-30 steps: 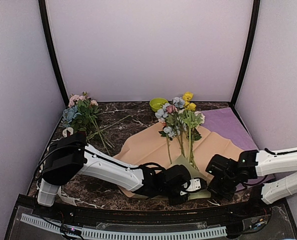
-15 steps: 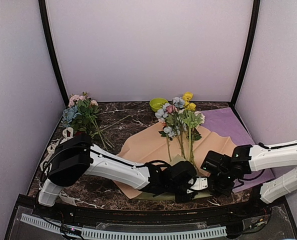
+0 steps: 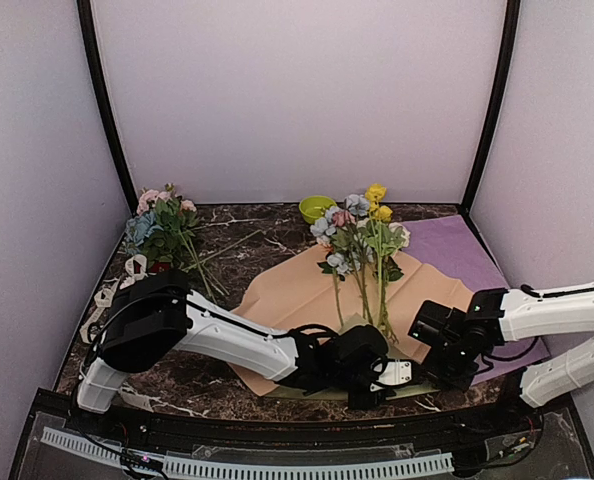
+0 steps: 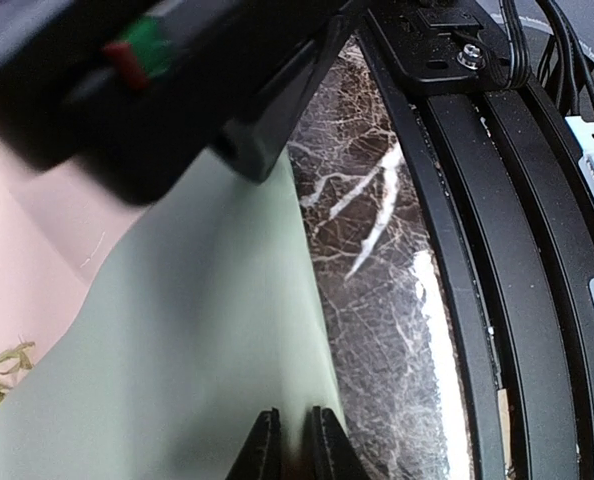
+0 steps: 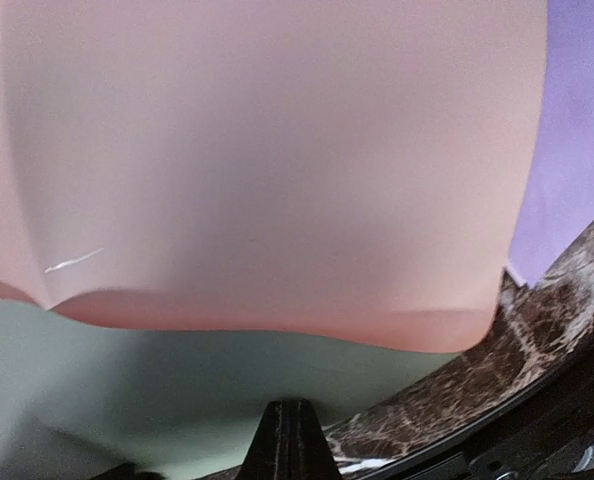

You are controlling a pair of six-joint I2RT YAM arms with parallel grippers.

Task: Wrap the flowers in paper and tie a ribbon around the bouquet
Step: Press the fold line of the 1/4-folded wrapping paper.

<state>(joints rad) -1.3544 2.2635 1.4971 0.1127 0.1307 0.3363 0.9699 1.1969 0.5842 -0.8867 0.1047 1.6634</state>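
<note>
The flowers (image 3: 362,235) lie on the paper, heads toward the back and stems toward me. The paper is a peach sheet (image 3: 297,290) over a sage-green sheet (image 4: 177,330). My left gripper (image 4: 295,452) is low at the paper's near edge (image 3: 389,375) and slightly open around the green sheet's border, which runs up between its fingers. My right gripper (image 5: 295,440) is shut, its tips meeting at the green sheet's (image 5: 177,380) near right edge (image 3: 440,368), under the bulging peach sheet (image 5: 277,150). Whether it pinches paper does not show. A cream-white ribbon (image 3: 105,296) lies far left.
A loose leafy cluster of pink and blue blooms (image 3: 162,230) lies at the back left. A small green bowl (image 3: 317,208) stands behind the flowers. A flat purple sheet (image 3: 457,250) lies at the back right. The black table rail (image 4: 497,250) runs just beyond the paper's near edge.
My right gripper has moved slightly right. My left gripper has slid a little right along the near edge.
</note>
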